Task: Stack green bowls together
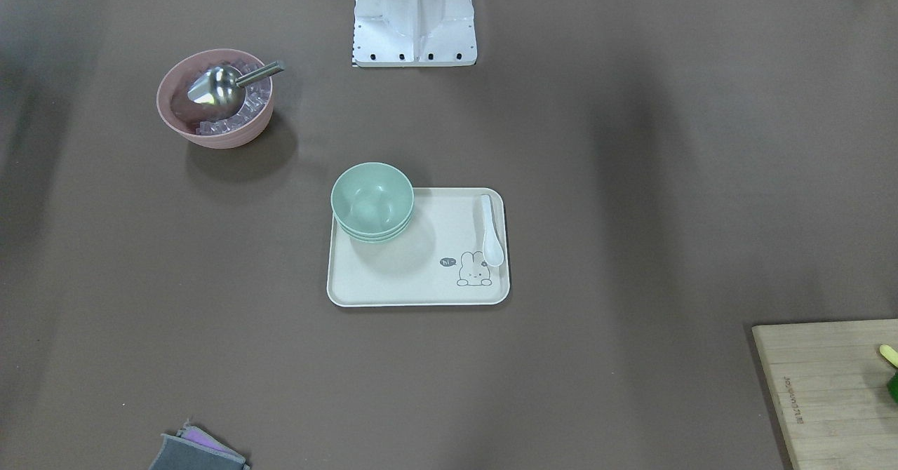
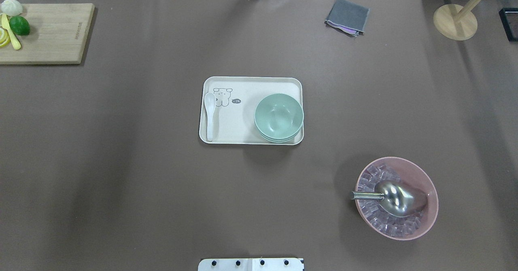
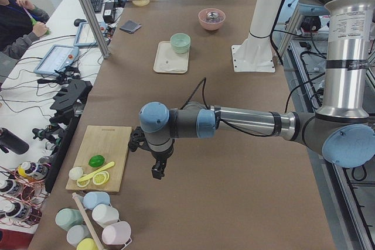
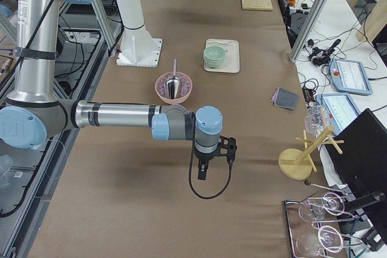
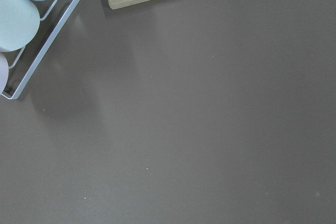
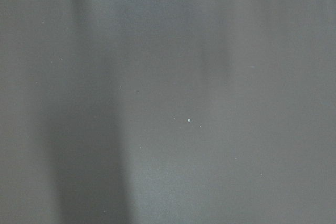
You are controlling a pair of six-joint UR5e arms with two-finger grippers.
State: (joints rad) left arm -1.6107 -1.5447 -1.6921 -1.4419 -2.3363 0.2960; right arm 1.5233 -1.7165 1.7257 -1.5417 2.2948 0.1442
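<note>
Mint-green bowls [image 2: 279,115] sit nested as one stack in the tray's [image 2: 243,85] near right corner, tight against its rim. The left gripper [image 3: 158,171] and the right gripper [image 4: 202,173] hang over the table [image 2: 121,161] at opposite ends, well apart from it; whether either is wide or narrow I cannot tell. Stacking looks finished, so the risk is a needless return: a nudge at that corner could tip the stack over the rim.
</note>
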